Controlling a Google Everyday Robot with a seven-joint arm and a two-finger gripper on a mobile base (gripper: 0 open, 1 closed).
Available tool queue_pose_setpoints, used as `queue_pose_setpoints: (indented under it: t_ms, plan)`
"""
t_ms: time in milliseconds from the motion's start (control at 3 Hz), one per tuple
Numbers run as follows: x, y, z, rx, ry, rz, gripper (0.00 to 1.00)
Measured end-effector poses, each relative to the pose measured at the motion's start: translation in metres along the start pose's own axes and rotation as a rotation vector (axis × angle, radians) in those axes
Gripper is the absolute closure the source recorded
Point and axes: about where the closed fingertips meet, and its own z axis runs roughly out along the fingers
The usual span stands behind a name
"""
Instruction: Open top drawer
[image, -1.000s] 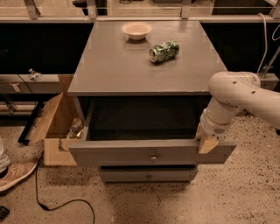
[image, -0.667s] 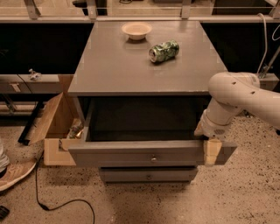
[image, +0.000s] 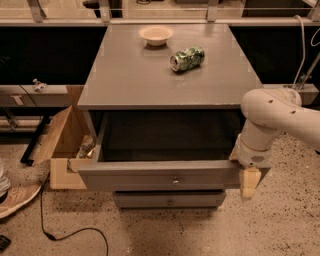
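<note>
The top drawer (image: 150, 175) is a wide grey drawer with a small round brass knob (image: 175, 181) at the centre of its flat front. It stands pulled out from the grey cabinet, and its dark inside shows. My gripper (image: 250, 184) hangs at the drawer's right front corner, pointing down, beside the front panel's right end. My white arm (image: 272, 117) comes in from the right.
A narrower grey drawer (image: 167, 200) sits shut below. On the cabinet top (image: 125, 75) lie a green can (image: 187, 58) on its side and a small white bowl (image: 156, 35). An open cardboard box (image: 57, 145) stands at the left. A black cable (image: 70, 231) and a shoe (image: 15, 197) lie on the floor.
My gripper has moved a little outward and to the right along the drawer's right front corner. The drawer stays pulled out about the same.
</note>
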Motion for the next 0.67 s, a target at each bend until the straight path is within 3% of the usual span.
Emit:
queue_pose_setpoints:
  t_ms: [333,667]
  plan:
    - [0.0184,0.0302,-0.0041,-0.022,0.033,0.048,0.42]
    - [0.0215,0.0371,-0.0055,-0.025,0.039,0.059,0.65]
